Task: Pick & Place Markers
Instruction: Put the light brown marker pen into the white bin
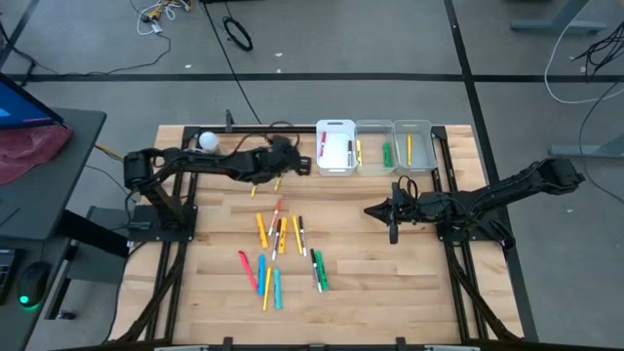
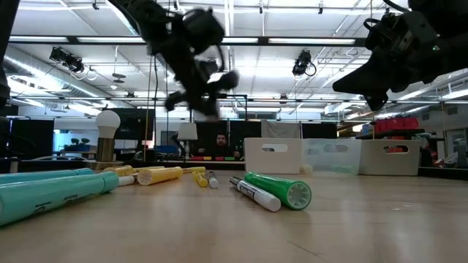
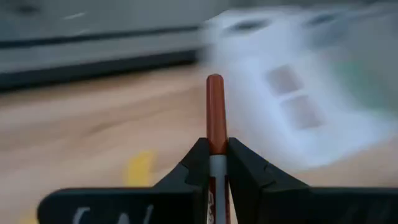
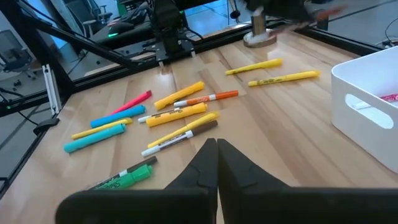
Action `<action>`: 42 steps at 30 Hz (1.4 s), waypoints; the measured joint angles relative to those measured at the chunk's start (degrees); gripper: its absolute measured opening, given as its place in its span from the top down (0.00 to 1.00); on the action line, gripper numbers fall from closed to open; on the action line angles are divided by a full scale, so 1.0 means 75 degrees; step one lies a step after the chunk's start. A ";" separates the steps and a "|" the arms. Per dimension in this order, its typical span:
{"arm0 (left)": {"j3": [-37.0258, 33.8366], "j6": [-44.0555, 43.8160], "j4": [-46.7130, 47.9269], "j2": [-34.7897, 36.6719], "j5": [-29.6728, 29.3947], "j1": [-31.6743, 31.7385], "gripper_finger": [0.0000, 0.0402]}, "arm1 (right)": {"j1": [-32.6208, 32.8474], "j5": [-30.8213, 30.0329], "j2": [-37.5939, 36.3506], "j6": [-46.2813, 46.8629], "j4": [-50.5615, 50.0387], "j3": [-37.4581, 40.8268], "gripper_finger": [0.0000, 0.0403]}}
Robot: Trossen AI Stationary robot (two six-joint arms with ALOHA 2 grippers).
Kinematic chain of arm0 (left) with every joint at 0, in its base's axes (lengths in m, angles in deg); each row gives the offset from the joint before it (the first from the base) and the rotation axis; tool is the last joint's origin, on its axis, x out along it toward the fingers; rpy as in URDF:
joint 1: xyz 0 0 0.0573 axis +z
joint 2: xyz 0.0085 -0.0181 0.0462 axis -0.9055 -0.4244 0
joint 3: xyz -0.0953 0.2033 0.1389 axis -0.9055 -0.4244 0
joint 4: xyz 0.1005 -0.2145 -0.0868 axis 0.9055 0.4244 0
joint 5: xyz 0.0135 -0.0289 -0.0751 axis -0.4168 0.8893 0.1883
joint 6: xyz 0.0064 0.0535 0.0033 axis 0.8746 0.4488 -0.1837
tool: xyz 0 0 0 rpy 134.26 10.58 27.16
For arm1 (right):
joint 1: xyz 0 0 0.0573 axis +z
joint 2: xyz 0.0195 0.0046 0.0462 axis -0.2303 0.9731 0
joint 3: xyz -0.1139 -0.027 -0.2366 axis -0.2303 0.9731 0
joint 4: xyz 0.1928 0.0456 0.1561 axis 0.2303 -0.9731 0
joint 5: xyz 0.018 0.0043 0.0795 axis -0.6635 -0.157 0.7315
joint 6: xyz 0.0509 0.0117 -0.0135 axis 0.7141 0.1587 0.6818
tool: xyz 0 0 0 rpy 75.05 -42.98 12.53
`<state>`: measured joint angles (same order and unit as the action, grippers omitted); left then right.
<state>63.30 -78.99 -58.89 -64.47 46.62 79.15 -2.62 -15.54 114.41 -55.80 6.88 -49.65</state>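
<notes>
The left pincer [image 3: 216,163] grips a red-capped marker [image 3: 215,115] above the table [image 1: 409,292], near the white bin [image 1: 335,148]. The right pincer [image 4: 216,155], fingers closed on nothing, hovers beside the loose markers [image 1: 280,252].

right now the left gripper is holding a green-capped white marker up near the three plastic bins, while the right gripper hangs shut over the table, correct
Not quite: the white-barrelled marker pinched in the left gripper has an orange-red cap, not a green one, as the left wrist view shows. The rest holds: it is near the plastic bins, and the right gripper hangs shut over the wooden table.
</notes>
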 joint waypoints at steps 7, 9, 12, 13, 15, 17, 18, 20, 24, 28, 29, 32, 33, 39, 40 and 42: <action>0.1817 0.1420 -0.1690 -0.0776 0.0934 0.0086 0.90 | 0.0003 -0.0519 0.0000 -0.0015 0.0020 0.0000 1.00; 0.2555 0.1653 -0.1601 -0.1266 0.1095 0.0258 0.90 | 0.0003 -0.0520 0.0000 -0.0010 0.0026 0.0001 1.00; 0.3556 0.2037 -0.1522 -0.2050 0.1225 0.0494 0.90 | 0.0055 -0.0530 0.0000 0.0017 0.0026 0.0000 1.00; 0.3859 0.2125 -0.1384 -0.2315 0.1246 0.0575 0.90 | 0.0092 -0.0532 0.0000 0.0019 0.0027 0.0000 1.00; 0.4398 0.2095 -0.0978 -0.2806 0.1311 0.0735 0.90 | 0.0214 -0.0532 0.0000 0.0065 0.0035 0.0000 1.00; 0.4840 0.1798 -0.0572 -0.3247 0.1391 0.0873 0.90 | 0.0360 -0.0532 0.0000 0.0072 0.0035 0.0000 1.00; 0.5016 0.1654 -0.0371 -0.3438 0.1553 0.0953 0.90 | 0.0433 -0.0530 0.0000 0.0070 0.0035 0.0000 1.00; 0.5236 0.1296 -0.0216 -0.3791 0.1943 0.1084 0.90 | 0.0544 -0.0529 0.0000 0.0054 0.0035 0.0000 1.00; 0.5345 0.0738 0.0099 -0.4336 0.2364 0.1213 0.89 | 0.0612 -0.0532 0.0000 0.0045 0.0029 0.0000 1.00; 0.5362 0.0591 -0.0149 -0.4643 0.2244 0.1184 0.90 | 0.0612 -0.0532 0.0000 0.0045 0.0032 0.0000 1.00; 0.5358 0.0586 -0.0134 -0.4672 0.2233 0.1161 0.90 | 0.0612 -0.0532 0.0000 0.0045 0.0030 -0.0003 1.00; 0.5352 0.0590 -0.0192 -0.4698 0.1890 0.1056 0.89 | 0.0612 -0.0532 0.0000 0.0045 0.0022 -0.0003 1.00; 0.5362 0.0591 -0.0172 -0.4698 0.1763 0.1022 0.89 | 0.0612 -0.0532 0.0000 0.0045 0.0020 -0.0003 1.00; 0.5360 0.0627 0.0163 -0.4698 0.1674 0.0847 0.88 | 0.0612 -0.0532 0.0000 0.0054 0.0019 -0.0003 1.00; 0.5361 0.0607 0.0218 -0.4698 0.1628 0.0807 0.88 | 0.0612 -0.0532 0.0000 0.0047 0.0024 -0.0003 1.00; 0.5359 0.0575 0.0240 -0.4698 0.1578 0.0723 0.88 | 0.0612 -0.0532 0.0000 0.0045 0.0030 -0.0003 1.00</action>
<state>103.49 -74.68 -57.09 -99.70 58.46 84.57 1.97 -19.52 114.41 -55.46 7.10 -49.68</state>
